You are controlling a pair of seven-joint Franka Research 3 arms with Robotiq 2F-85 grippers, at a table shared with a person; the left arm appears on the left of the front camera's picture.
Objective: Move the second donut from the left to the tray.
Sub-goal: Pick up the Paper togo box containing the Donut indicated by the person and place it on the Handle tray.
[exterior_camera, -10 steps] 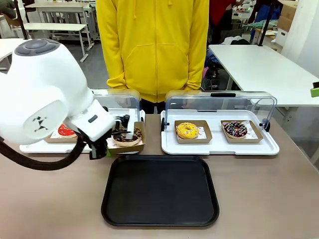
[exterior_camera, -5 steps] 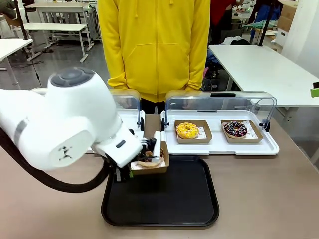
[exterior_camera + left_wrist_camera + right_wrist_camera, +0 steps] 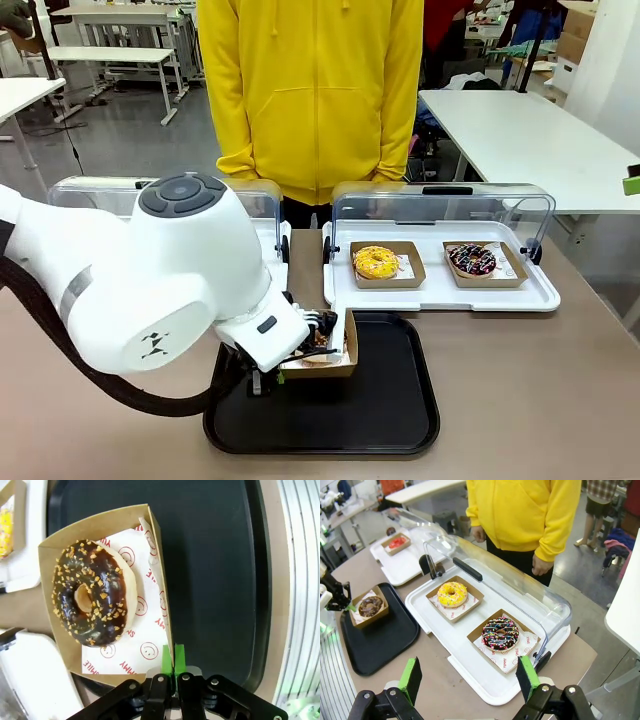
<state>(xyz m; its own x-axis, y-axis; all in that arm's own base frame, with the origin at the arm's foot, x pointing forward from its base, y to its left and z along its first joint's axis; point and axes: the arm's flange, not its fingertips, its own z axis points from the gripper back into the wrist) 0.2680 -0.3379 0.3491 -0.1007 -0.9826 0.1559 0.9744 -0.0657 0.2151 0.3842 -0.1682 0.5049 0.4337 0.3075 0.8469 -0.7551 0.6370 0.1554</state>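
Now the dark chocolate-glazed ring donut with tan crumbs [image 3: 91, 593], in its square brown cardboard holder [image 3: 159, 591], is held just above the large black rectangular tray [image 3: 380, 400], toward its far part. The holder should be lowered level until flat, then released. Its side wall is pinched by the closed left gripper [image 3: 172, 666], reached in from the left. The right gripper [image 3: 470, 677] hangs wide open, well apart.

Left gripper [image 3: 172, 666] clamped on holder [image 3: 161, 600] wall; chocolate crumb donut [image 3: 92, 592] inside, suspended over black tray [image 3: 215, 570].
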